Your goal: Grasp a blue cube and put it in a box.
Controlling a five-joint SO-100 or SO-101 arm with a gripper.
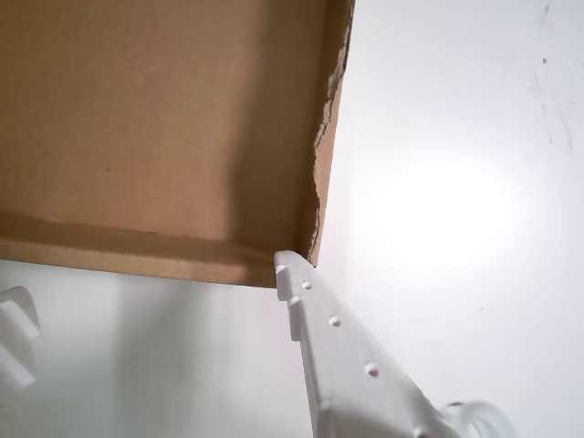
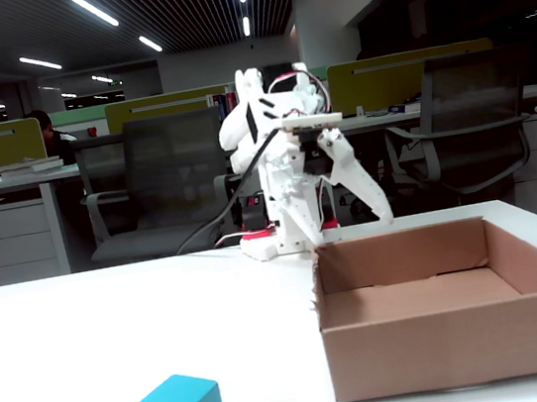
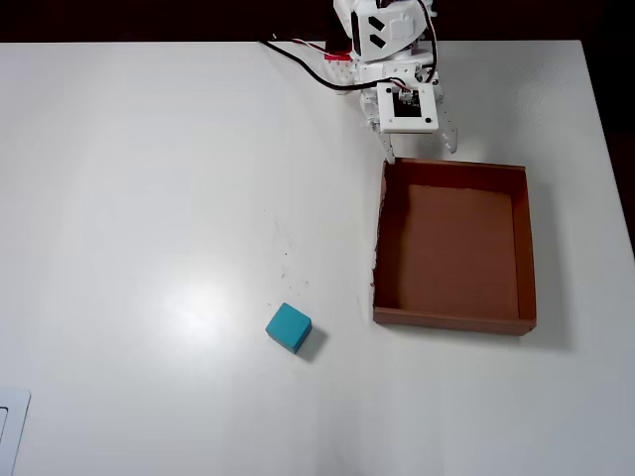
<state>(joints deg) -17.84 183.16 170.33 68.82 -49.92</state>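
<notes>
The white two-fingered tool (image 3: 421,154) hangs with its fingers spread and nothing between them, just outside the near wall of the shallow brown cardboard box (image 3: 527,248). The small teal-blue cube (image 3: 289,327) sits alone on the white tabletop (image 3: 149,198), well apart from the tool, off the box's left side in the overhead view.

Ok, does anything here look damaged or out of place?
Only the box: its left wall in the overhead view has a ragged, torn top edge, not a clean cut. The blue cube sits intact on the table, outside the box.
</notes>
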